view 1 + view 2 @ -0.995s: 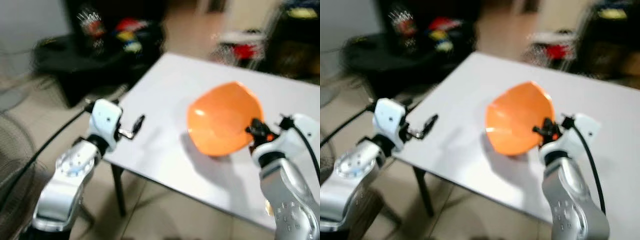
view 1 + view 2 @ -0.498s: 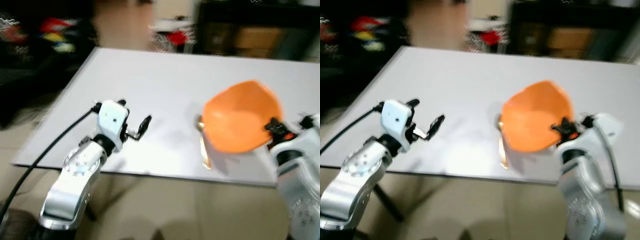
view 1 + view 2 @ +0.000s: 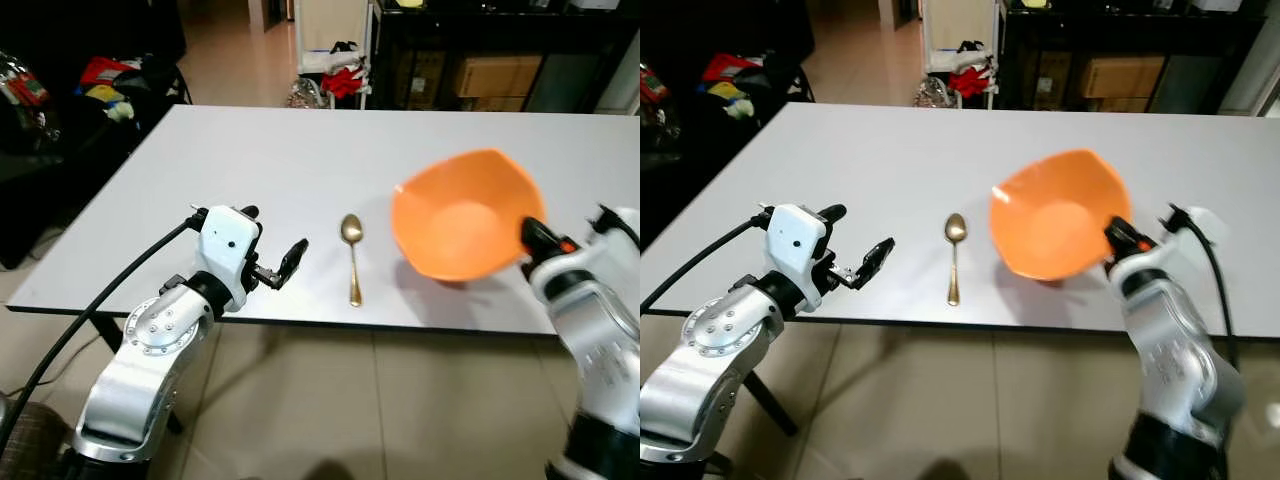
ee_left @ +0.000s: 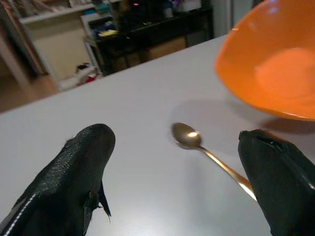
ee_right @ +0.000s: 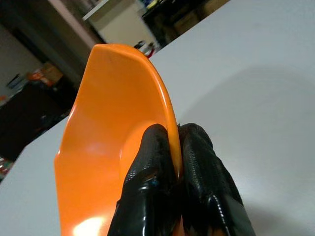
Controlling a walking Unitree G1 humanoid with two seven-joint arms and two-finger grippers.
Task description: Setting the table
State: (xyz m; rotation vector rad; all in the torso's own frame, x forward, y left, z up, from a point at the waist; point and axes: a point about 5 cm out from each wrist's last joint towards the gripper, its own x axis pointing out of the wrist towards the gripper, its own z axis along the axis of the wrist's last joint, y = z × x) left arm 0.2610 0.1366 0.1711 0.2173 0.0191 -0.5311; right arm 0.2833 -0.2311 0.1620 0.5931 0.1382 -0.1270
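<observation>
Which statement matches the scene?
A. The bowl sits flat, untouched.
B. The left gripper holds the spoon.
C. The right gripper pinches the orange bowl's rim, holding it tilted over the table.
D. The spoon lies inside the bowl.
C: the right gripper is shut on the rim of the orange bowl, which is tilted above the table; the spoon lies beside it, untouched by the open left gripper.

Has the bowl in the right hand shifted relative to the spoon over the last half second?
Yes, though the camera swung and the earlier frames are blurred. Now the orange bowl, tilted in the right hand, is beside the spoon, apart from it.
</observation>
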